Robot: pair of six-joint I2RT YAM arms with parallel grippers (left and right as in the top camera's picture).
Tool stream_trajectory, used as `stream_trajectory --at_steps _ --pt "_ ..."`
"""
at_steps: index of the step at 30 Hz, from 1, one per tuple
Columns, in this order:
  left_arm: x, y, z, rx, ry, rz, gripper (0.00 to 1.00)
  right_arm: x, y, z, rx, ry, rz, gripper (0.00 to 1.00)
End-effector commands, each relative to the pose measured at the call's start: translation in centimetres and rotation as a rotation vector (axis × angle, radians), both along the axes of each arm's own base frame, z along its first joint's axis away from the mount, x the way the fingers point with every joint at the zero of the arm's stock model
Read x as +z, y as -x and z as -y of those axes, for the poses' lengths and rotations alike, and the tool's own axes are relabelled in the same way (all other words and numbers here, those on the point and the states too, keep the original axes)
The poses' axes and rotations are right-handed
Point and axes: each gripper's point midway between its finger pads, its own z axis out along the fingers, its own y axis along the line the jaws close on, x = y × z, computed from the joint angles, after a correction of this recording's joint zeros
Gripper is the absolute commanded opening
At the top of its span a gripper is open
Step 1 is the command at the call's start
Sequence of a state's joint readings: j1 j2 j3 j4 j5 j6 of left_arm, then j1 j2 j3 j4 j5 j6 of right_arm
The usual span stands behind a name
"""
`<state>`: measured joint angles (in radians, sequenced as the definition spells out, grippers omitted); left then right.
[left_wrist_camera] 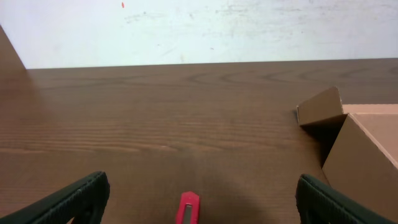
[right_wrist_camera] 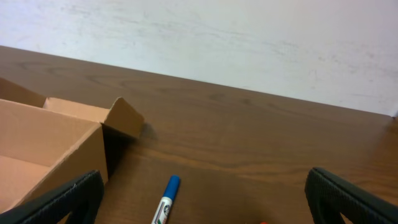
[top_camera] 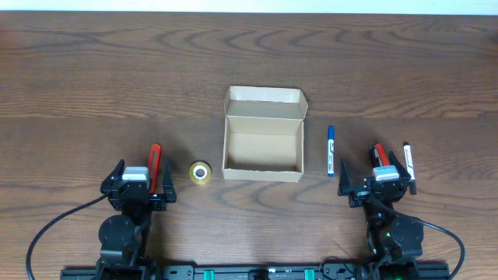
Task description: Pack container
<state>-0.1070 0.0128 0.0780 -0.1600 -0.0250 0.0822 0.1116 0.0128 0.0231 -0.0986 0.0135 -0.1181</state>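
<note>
The tan cardboard container [top_camera: 263, 134] stands open in the middle of the table, its flap lid folded back at the far side; it is empty. It also shows at the right of the left wrist view [left_wrist_camera: 364, 152] and the left of the right wrist view [right_wrist_camera: 43, 152]. A yellow tape roll [top_camera: 201, 173] lies left of it. A red box cutter [top_camera: 154, 165] lies by my left gripper [top_camera: 137, 185], which is open and empty; its tip shows between the jaws [left_wrist_camera: 188, 208]. A blue marker [top_camera: 330, 150] [right_wrist_camera: 166, 200], a red and black stapler and a black marker [top_camera: 408, 165] lie by my open right gripper [top_camera: 383, 183].
The wood table [top_camera: 117, 70] runs wide to the back and sides. A white wall [right_wrist_camera: 249, 37] stands behind the far edge. Black cables [top_camera: 47, 233] trail from both arm bases at the front edge.
</note>
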Motion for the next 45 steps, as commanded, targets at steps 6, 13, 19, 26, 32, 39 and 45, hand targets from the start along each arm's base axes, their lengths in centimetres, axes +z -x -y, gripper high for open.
stream_trajectory --at_steps 6,13,19,26,32,39,45 --pt "-1.5 0.0 0.2 -0.013 0.004 -0.031 0.95 -0.1 0.1 -0.6 0.031 -0.019 0.001 0.99" --pt "-1.5 0.0 0.2 -0.011 0.003 -0.031 0.95 -0.2 0.0 -0.6 -0.001 -0.364 -0.047 0.99" --pt "-1.4 0.0 -0.4 0.021 -0.014 -0.028 0.95 0.6 0.0 -1.0 0.014 -0.469 -0.095 0.99" --pt "-1.5 0.0 -0.4 0.021 -0.013 -0.03 0.95 2.4 -2.3 -1.8 0.057 -0.411 -0.345 0.99" --pt "-1.5 0.0 -0.4 0.024 0.001 -0.031 0.95 4.3 -6.1 -3.0 0.132 -0.336 -0.71 0.99" --pt "-1.5 0.0 -0.4 0.024 0.001 -0.03 0.95 1.8 -8.7 -5.3 0.195 -0.458 -1.068 0.99" --pt "-1.5 0.0 -0.3 0.02 0.013 -0.031 0.95 -4.6 -7.5 -1.5 -0.118 -0.305 -1.28 0.99"
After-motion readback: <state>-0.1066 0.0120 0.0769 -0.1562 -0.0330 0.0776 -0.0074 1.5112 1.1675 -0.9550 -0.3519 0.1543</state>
